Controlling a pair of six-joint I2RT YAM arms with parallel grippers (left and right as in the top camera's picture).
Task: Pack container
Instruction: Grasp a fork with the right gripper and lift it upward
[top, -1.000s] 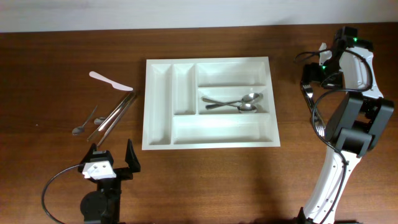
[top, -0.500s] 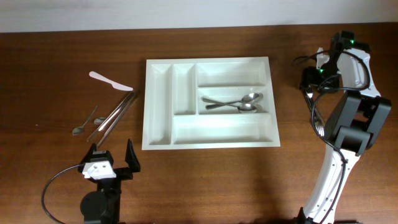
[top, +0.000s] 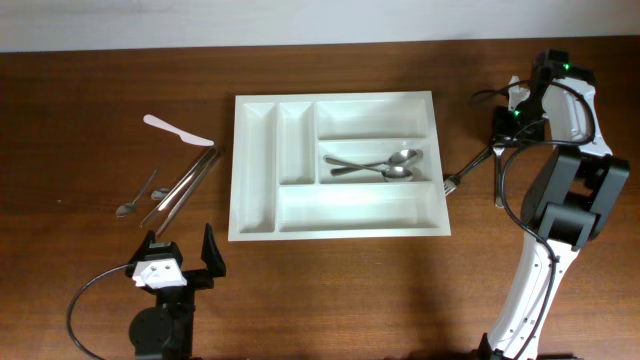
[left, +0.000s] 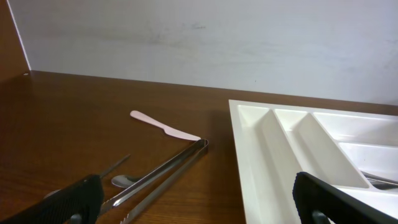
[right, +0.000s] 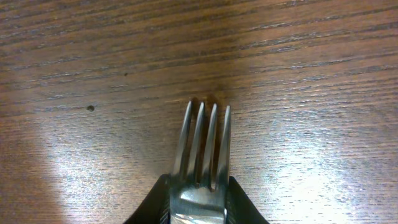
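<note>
Overhead: container (top: 350, 210) mid-tabletop (top: 80, 100); two spoons (top: 375, 165) lie in its middle-right compartment, the other four compartments bare; packing looks barely begun. Left of it wait one white knife (top: 178, 130), one pair of tongs (top: 185, 180), two small spoons (top: 135, 197); right of it one fork (top: 465, 172) at the right gripper (top: 497, 146), plus one slim metal piece (top: 498, 188), likely a second fork.

Left wrist: left gripper (left: 199, 199) gaping wide, empty.

Right wrist: gripper pinched on the fork, tines just above the wood.
</note>
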